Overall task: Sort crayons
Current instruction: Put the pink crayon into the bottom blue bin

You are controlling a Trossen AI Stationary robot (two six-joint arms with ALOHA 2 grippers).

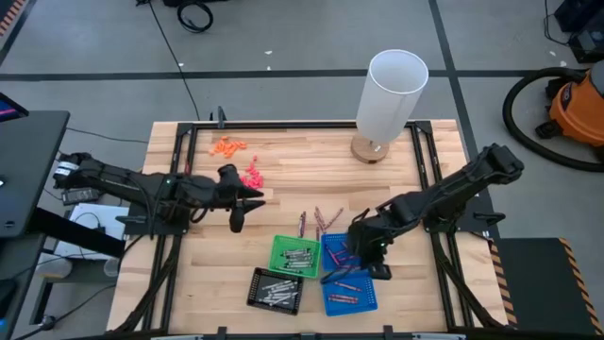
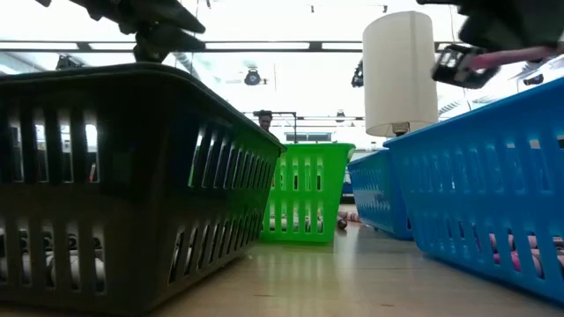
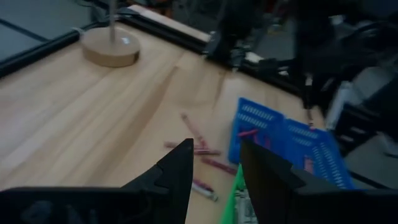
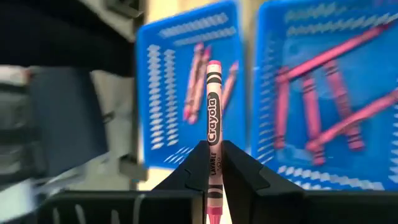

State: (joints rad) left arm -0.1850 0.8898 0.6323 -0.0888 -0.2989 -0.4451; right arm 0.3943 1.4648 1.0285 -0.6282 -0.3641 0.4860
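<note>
Right gripper (image 4: 213, 163) pinched a pink Crayola crayon (image 4: 213, 112) above the blue trays.

In the right wrist view its two dark fingers (image 4: 189, 171) were closed tight on the crayon's lower end, the stick standing straight out beyond the tips over two blue trays (image 4: 163, 68) that already held several pink crayons (image 4: 323, 112). From above, that gripper hung over the blue trays at the table's near edge, beside a green tray (image 1: 294, 253) and a black tray (image 1: 276, 289) with grey crayons. A few loose crayons (image 1: 321, 220) lay on the wood just beyond the trays. The left gripper (image 3: 214, 165), its fingers slightly apart and empty, hovered at the table's left side near the coral-pink bits (image 1: 252, 177).
</note>
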